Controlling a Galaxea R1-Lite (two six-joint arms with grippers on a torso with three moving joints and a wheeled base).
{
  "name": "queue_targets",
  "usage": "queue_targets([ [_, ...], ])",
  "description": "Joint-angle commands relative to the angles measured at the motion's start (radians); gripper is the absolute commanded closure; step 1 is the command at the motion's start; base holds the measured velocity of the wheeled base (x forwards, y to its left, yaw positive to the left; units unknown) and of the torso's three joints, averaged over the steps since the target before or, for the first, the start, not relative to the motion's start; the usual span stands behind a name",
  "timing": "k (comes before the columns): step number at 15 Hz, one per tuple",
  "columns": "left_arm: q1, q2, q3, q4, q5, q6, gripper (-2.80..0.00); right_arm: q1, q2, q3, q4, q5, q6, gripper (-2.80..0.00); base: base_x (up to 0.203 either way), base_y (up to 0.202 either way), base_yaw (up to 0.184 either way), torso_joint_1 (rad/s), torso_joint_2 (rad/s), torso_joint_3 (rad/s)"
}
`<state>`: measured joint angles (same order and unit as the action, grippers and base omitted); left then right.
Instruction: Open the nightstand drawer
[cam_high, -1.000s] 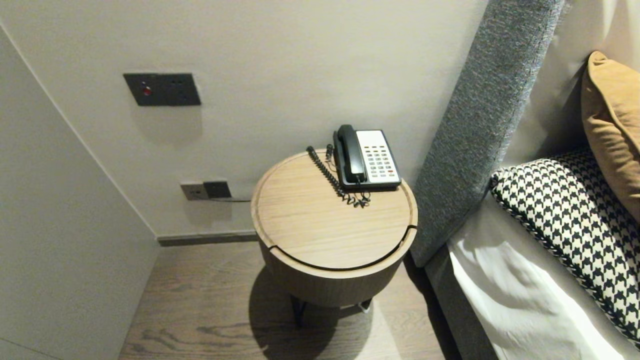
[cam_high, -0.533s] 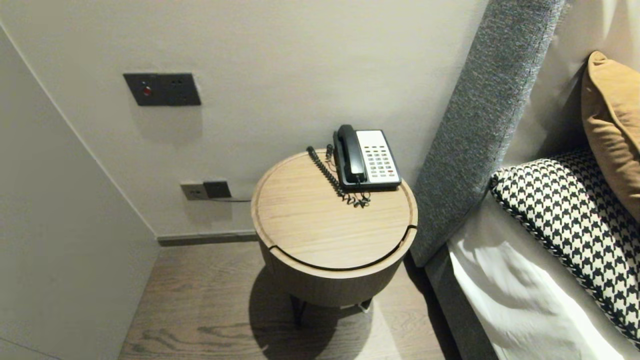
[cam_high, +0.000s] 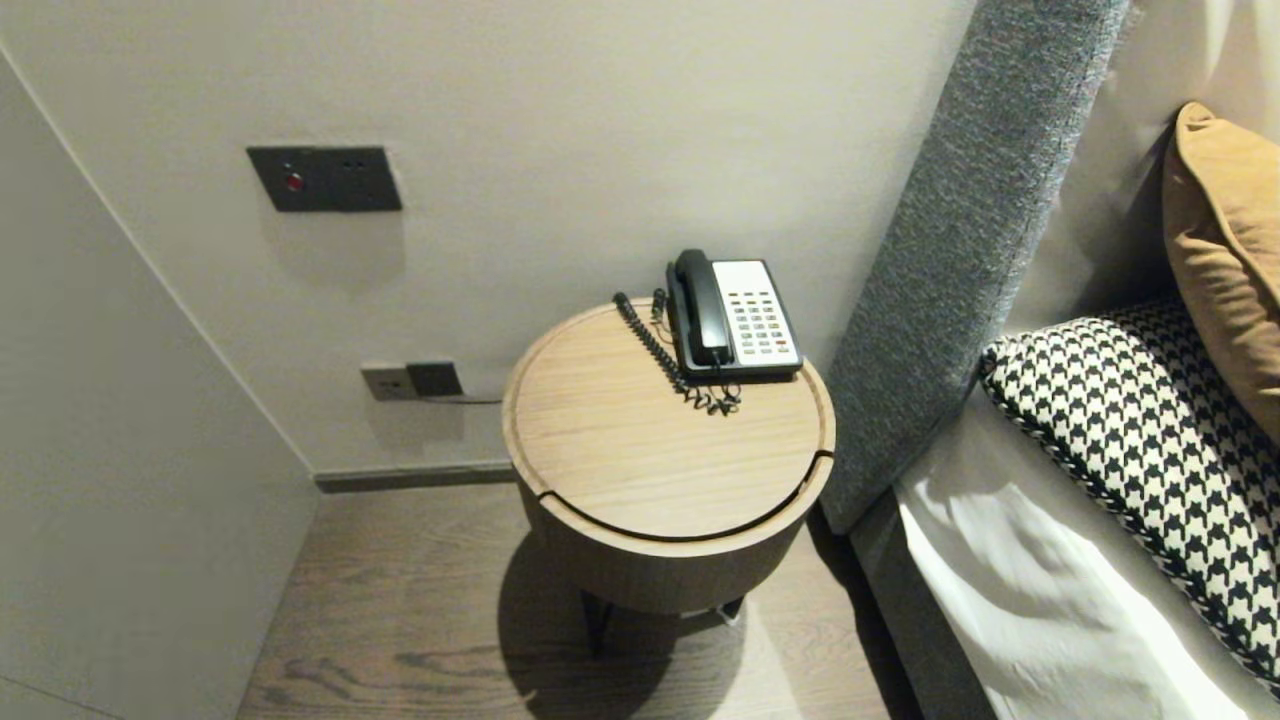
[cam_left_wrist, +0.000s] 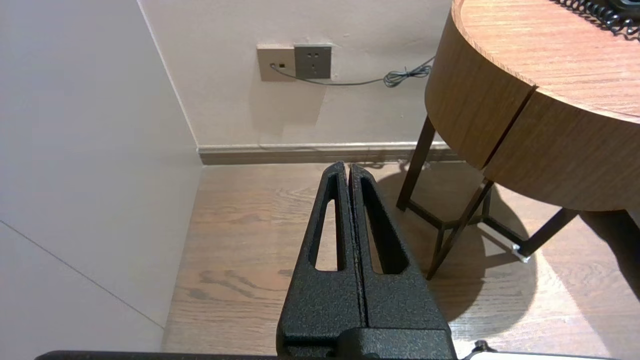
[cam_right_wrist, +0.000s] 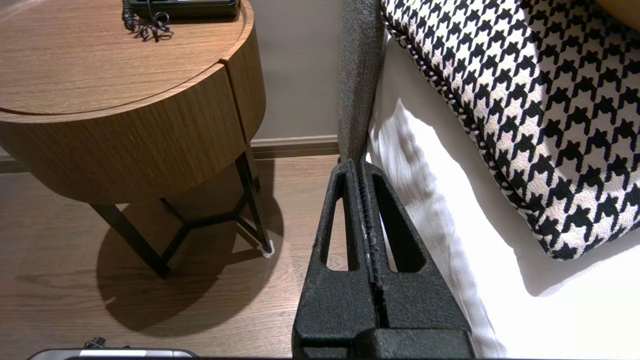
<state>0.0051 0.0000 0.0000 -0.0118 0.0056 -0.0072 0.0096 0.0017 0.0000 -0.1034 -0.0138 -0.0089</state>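
Both arms are out of the head view, while left tool (cam_left_wrist: 348, 167) and right tool (cam_right_wrist: 361, 162), each pressed together on nothing, hang low over the floor (cam_left_wrist: 240, 235) flanking the round desk (cam_high: 620, 460), whose phone (cam_high: 735, 318), at its far edge, is cropped in both wrist views.

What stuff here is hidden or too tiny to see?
Telephone: button labels too small in head view; cut off by the picture edge in wrist views.
Orange cushion: cut off by head view's right edge.
Wall cable: end hidden behind round table, left wrist view.
Left gripper, right gripper: outside head view.
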Motion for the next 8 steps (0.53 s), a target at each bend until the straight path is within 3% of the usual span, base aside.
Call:
queue_targets([
  [1, 0.001, 0.0, 0.0, 0.0, 0.001, 0.0, 0.0, 0.001, 0.001, 0.04, -0.001, 0.0, 0.0, 0.0, 0.0, 0.0, 0.0, 0.0, 0.0, 0.0],
  [8, -0.001, 0.0, 0.0, 0.0, 0.0, 0.0, 0.0, 0.001, 0.001, 0.04, -0.001, 0.0, 0.0, 0.0, 0.0, 0.0, 0.0, 0.0, 0.0, 0.0],
])
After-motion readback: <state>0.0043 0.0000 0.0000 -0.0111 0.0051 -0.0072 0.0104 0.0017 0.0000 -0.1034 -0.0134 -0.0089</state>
